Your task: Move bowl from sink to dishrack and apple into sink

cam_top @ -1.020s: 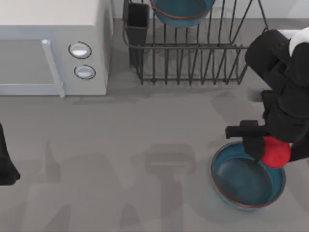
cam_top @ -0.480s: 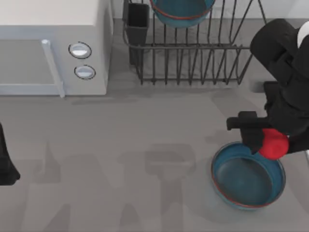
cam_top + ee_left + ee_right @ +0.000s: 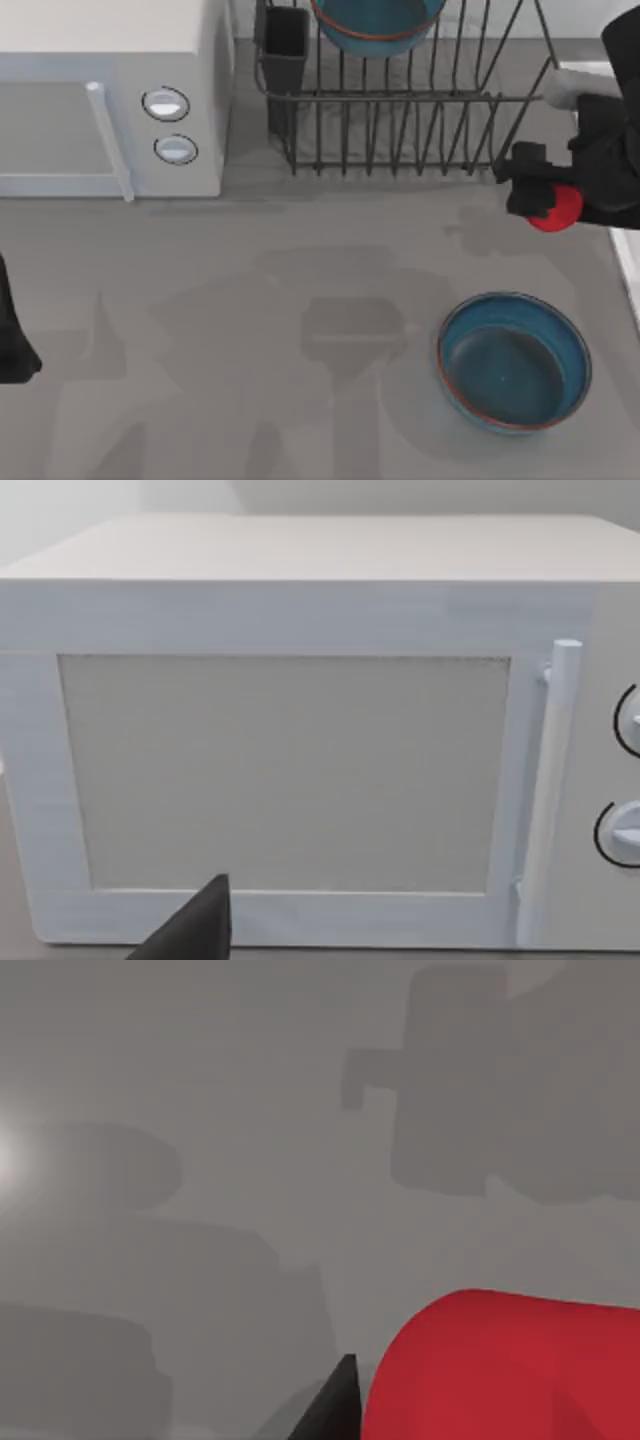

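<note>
The right gripper (image 3: pixel 545 200) was up above the grey table (image 3: pixel 300 300) near the top view's right edge, its fingers closed around the apple (image 3: pixel 556 208). The red fruit sat clamped between them, partly covered by the black finger in front of it. In the right wrist view the apple (image 3: pixel 510 1370) bulged large beside one dark fingertip (image 3: pixel 335 1405), with bare table (image 3: pixel 200 1110) and soft shadows beneath.

Just behind the gripper stood the dishrack (image 3: pixel 400 110), its front corner almost meeting the gripper's finger. A teal bowl (image 3: pixel 378 22) rested in the rack at the back, farther away toward the left, and the black utensil cup (image 3: pixel 285 45) stood at the rack's far left corner. On the gripper's right side, a pale raised strip of the sink (image 3: pixel 628 270) ran along the frame edge, just beside the arm.

Below the gripper, nearer the front of the table and well apart from it, a second teal bowl (image 3: pixel 514 360) with a red-brown rim sat upright on the table surface, nothing inside it.

Far off to the left of the gripper stood the white microwave (image 3: pixel 110 100) with two round knobs (image 3: pixel 166 104). The left arm (image 3: pixel 12 330) was parked at the table's left edge; its wrist view faced the microwave door (image 3: pixel 285 770) and handle (image 3: pixel 545 790), and whether its gripper was open could not be told.
</note>
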Controlling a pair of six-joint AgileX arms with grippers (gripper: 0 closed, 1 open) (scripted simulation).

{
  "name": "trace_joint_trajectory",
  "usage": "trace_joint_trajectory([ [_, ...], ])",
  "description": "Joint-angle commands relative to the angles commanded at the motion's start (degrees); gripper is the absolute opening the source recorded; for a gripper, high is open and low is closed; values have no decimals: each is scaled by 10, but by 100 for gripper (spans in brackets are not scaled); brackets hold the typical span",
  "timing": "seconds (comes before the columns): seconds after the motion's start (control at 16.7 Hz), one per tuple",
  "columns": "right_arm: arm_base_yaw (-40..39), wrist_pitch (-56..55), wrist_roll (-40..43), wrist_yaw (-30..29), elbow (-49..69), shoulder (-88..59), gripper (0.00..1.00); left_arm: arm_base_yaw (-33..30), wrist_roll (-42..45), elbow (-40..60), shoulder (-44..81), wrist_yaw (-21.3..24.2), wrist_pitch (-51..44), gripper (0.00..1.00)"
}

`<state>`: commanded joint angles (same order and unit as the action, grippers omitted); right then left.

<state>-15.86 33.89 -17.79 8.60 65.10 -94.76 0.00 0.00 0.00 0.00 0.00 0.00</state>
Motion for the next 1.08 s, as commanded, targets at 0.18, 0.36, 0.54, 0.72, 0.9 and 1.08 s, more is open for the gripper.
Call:
trace_joint_trajectory([
  [0.18,81,-169,30,41,-42,8,0,0,0,0,0,0,0,100],
  [0.36,180,-344,54,86,-94,26,0,0,0,0,0,0,0,100],
  [0.54,280,-529,79,130,-155,50,0,0,0,0,0,0,0,100],
  [0.72,367,-686,111,169,-217,70,0,0,0,0,0,0,0,100],
  [0.9,427,-796,143,192,-272,84,0,0,0,0,0,0,0,100],
  [1.08,457,-852,165,201,-305,92,0,0,0,0,0,0,0,100],
])
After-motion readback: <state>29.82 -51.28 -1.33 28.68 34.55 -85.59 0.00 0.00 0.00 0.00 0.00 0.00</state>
